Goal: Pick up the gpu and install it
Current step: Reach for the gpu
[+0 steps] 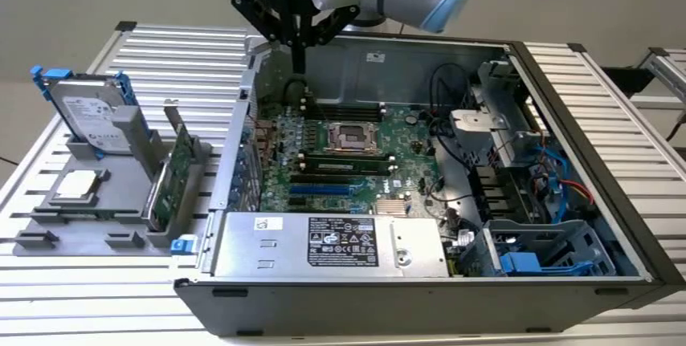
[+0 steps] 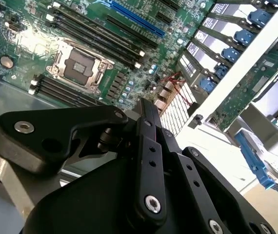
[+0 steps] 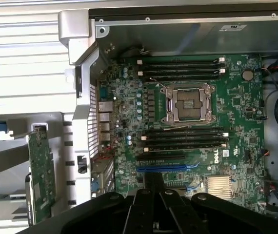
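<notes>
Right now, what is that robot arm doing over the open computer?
The robot arm's gripper hangs shut and empty over the far end of the open computer case, above the green motherboard. The gpu it is meant to install stands on edge in the gray holder outside the case, on the exterior view's left. Nothing is touching it, so the card has not been picked up yet.
</notes>
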{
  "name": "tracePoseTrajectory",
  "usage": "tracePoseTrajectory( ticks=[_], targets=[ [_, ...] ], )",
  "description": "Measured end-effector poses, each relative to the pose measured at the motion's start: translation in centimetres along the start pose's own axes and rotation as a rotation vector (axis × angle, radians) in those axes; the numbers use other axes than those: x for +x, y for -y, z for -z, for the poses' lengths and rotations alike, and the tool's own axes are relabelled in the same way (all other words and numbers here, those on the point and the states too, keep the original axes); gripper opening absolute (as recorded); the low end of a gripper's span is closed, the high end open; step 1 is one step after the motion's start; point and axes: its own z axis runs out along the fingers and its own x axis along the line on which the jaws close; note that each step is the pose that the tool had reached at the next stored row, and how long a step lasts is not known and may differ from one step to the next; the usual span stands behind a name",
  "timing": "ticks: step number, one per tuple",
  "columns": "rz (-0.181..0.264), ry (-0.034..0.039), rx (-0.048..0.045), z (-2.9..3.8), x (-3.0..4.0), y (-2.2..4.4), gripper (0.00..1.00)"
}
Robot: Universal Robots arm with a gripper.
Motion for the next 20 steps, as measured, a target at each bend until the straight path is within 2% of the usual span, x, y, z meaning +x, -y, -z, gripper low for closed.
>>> tracePoseTrajectory(
  ticks=[20],
  targets=[
    [0.0,0.0,0.0001,0.05,2.49,0.18,0.0]
  ],
)
